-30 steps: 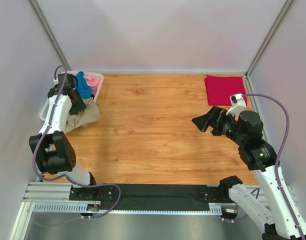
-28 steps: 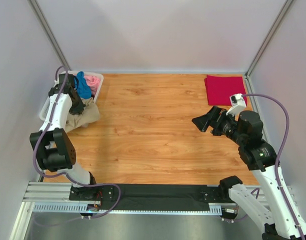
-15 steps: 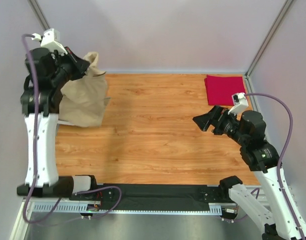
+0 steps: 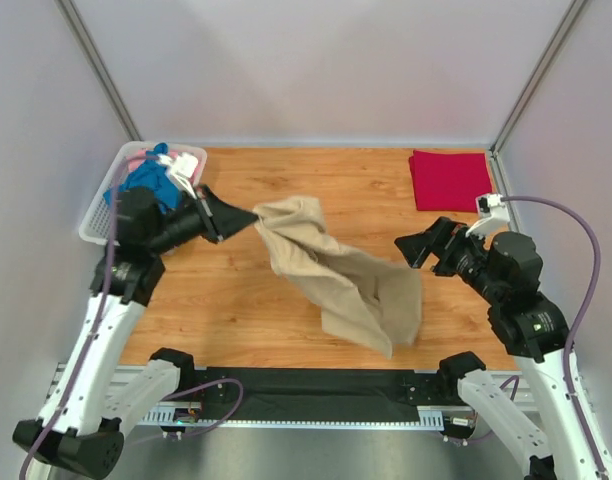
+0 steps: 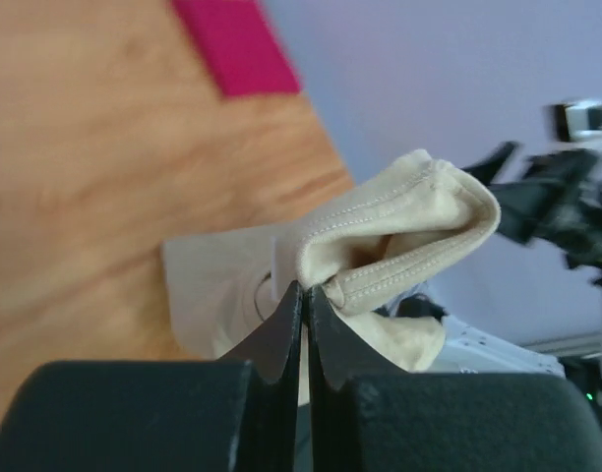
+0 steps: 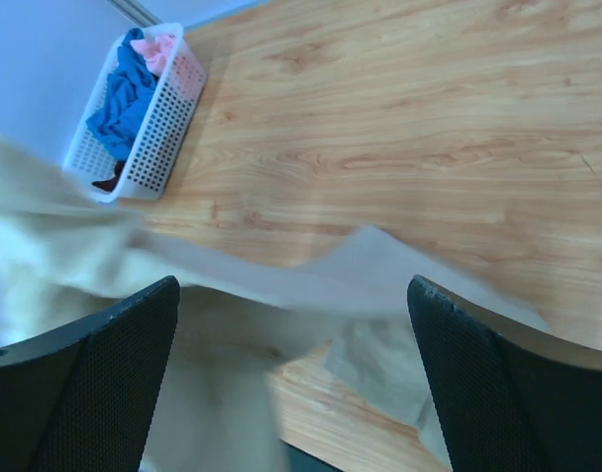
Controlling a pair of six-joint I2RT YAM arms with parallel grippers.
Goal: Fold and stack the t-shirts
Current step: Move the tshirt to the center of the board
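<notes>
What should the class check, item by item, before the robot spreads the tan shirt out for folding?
1. Grip: left hand shut on an edge of the tan shirt: ok.
2. Helper: right hand open and empty: ok.
3. Tan shirt lying flat on the table: not ok, it is bunched and trails from the left hand.
4. Folded red shirt apart from the tan shirt: ok.
5. Which edge is pinched, hem or sleeve: cannot tell.
</notes>
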